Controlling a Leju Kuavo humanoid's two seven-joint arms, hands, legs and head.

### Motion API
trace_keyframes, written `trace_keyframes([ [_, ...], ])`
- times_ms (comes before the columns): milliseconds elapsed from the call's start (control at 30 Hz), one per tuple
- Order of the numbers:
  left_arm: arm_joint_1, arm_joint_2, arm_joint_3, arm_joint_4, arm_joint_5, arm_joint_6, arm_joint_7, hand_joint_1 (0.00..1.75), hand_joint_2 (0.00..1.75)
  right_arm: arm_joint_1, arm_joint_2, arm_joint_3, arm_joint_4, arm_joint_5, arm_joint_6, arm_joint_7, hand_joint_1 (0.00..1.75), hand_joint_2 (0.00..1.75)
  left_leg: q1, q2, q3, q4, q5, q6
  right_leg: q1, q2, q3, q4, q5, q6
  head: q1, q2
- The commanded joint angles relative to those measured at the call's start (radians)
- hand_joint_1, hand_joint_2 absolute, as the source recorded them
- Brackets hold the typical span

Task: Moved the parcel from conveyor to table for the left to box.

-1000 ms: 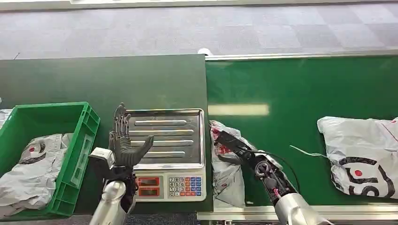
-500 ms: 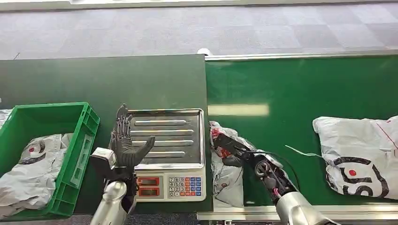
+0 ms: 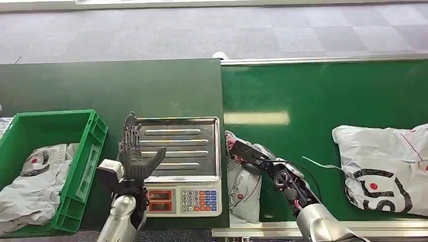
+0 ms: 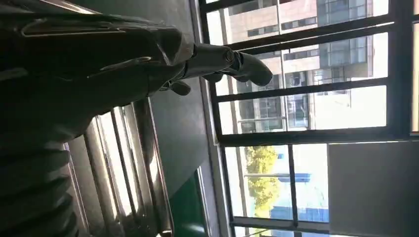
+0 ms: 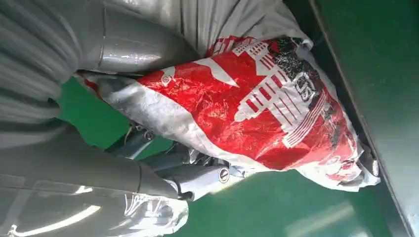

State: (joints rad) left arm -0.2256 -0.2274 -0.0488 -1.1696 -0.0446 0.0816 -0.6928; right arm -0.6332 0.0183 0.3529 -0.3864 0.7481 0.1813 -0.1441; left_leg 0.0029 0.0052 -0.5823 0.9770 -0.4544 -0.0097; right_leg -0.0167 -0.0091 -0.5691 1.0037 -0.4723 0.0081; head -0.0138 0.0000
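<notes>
A small grey parcel with red print (image 3: 243, 187) lies at the left end of the green conveyor (image 3: 323, 96), right beside the scale (image 3: 179, 146). My right hand (image 3: 248, 154) grips its upper part. In the right wrist view the thumb (image 5: 133, 47) lies over the parcel (image 5: 257, 113) and the fingers (image 5: 197, 177) curl under it. My left hand (image 3: 132, 151) stands upright and open over the scale's left edge, holding nothing; the left wrist view shows its fingers (image 4: 237, 66) spread above the steel tray.
A green crate (image 3: 96, 136) at the left of the dark table (image 3: 101, 85) holds a grey parcel (image 3: 30, 176). A large grey parcel (image 3: 388, 166) lies on the conveyor at the right. Beyond the table and the belt is grey carpet floor.
The large parcel on the right has drifted left along the belt. My right hand has shifted slightly on the small parcel. The left hand has stayed put.
</notes>
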Motion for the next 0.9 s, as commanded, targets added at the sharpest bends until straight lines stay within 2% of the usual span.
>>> trace_keyframes([
  [33,0.018,0.011,0.013,-0.001,0.0,0.009,-0.002,0.0,1.75,-0.043,0.027,-0.099,0.036,-0.119,-0.05,-0.082,1.75,1.75,0.001,0.001,0.001,0.0,0.0,0.0,0.001,0.002,0.001,-0.001,0.0,-0.001,0.0,0.0],
  [400,0.019,0.012,0.013,0.0,0.0,0.008,-0.002,0.0,1.75,-0.045,0.025,-0.11,0.03,-0.131,-0.054,-0.091,1.75,1.75,0.0,0.001,0.0,0.0,0.0,0.0,0.0,0.002,-0.001,0.0,0.0,0.0,0.0,0.0],
  [500,0.023,0.01,0.019,-0.006,0.002,0.018,-0.005,0.0,1.75,-0.052,0.027,-0.191,-0.007,-0.199,-0.15,-0.145,1.75,1.75,0.0,0.001,0.0,0.0,0.0,0.0,0.0,0.002,-0.001,0.0,0.0,0.0,0.0,0.0],
  [667,0.019,0.013,0.007,-0.005,0.009,0.016,-0.005,0.0,1.75,-0.022,0.004,-0.327,-0.127,-0.309,-0.233,-0.217,1.75,1.75,0.0,0.0,-0.001,0.0,0.0,0.0,0.0,0.001,-0.001,0.0,0.0,-0.001,0.0,0.0],
  [900,0.011,0.013,-0.002,-0.004,0.019,0.022,-0.005,0.0,1.75,0.031,-0.014,-0.426,-0.242,-0.354,-0.327,-0.274,1.75,1.75,0.0,-0.002,-0.001,0.0,0.0,0.0,0.0,-0.001,0.0,-0.001,0.0,0.0,0.0,0.0],
])
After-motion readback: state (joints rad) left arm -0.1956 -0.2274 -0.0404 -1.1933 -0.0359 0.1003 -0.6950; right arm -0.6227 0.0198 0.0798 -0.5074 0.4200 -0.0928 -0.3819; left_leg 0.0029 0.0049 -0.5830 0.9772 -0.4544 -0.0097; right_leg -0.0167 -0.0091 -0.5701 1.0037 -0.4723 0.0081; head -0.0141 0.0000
